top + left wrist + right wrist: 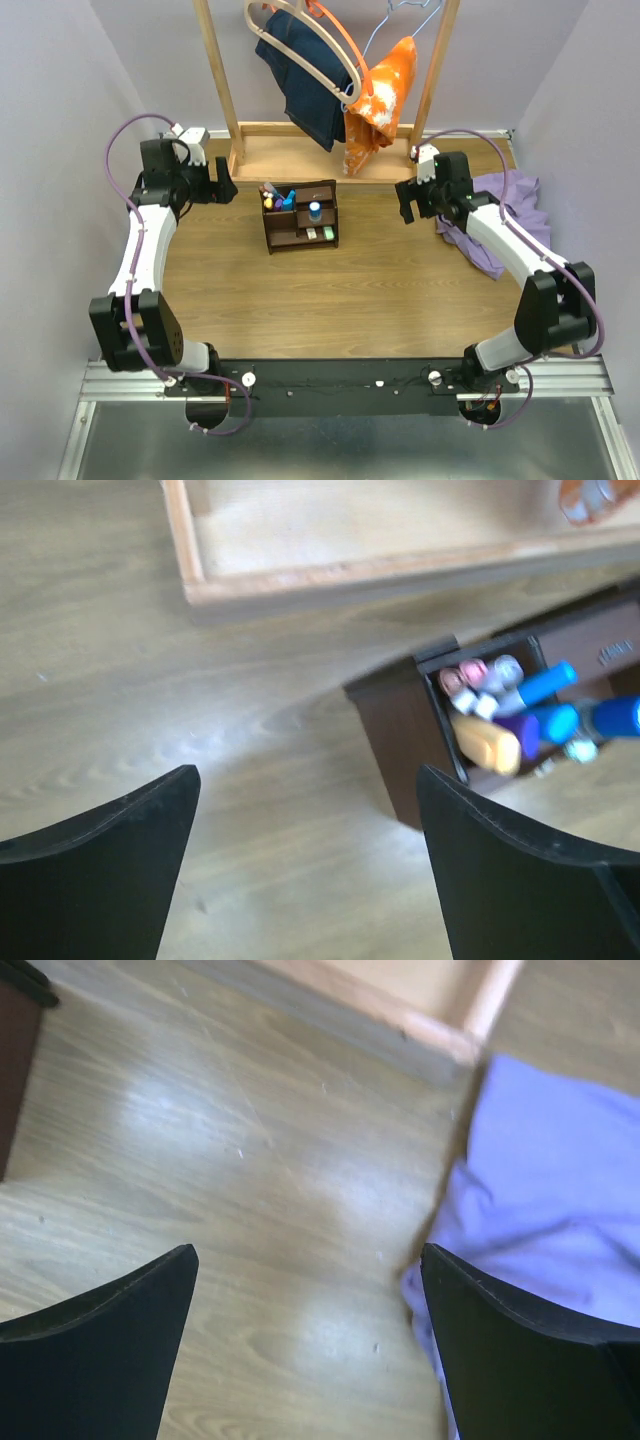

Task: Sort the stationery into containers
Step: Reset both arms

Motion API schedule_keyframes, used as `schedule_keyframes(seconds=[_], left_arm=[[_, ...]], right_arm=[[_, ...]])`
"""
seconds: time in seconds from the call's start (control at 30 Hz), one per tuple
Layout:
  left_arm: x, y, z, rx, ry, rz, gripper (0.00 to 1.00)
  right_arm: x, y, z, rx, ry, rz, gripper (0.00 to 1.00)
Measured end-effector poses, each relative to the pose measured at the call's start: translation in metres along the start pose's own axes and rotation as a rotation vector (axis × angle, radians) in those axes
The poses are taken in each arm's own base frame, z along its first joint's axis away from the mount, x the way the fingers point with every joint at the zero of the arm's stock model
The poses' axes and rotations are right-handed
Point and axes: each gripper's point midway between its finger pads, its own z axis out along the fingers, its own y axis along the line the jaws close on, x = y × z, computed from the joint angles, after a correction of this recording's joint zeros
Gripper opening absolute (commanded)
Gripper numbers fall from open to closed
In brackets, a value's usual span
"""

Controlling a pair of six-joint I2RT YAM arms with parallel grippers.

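Desk organizer [290,237]: pens [485,690] slotted. Left pincer [308,780], right pincer [308,1260]: both wide open, empty; we should withdraw without nudging it.

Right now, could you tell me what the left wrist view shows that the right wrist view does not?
Only the left wrist view shows the stationery standing in a slot of the dark organizer: pink, blue, purple and orange ends, somewhat blurred. Only the right wrist view shows the purple cloth lying on the table. Both show that table, part of the light-wood rack base, and an open, empty pair: the left fingers, the right fingers. The right view catches only a dark corner at its left edge, probably the organizer.
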Motion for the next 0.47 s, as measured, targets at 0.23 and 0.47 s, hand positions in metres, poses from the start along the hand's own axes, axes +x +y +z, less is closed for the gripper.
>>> schedule_keyframes(seconds=[0.23, 0.47], left_arm=[[0.059, -0.015, -0.021, 0.021, 0.114, -0.036, 0.99], [0.076, -0.009, -0.033, -0.025, 0.154, 0.016, 0.99]], right_arm=[[0.033, 0.004, -0.022, 0.028, 0.003, 0.116, 1.0], [0.016, 0.003, -0.058, 0.06, -0.115, 0.188, 1.0]])
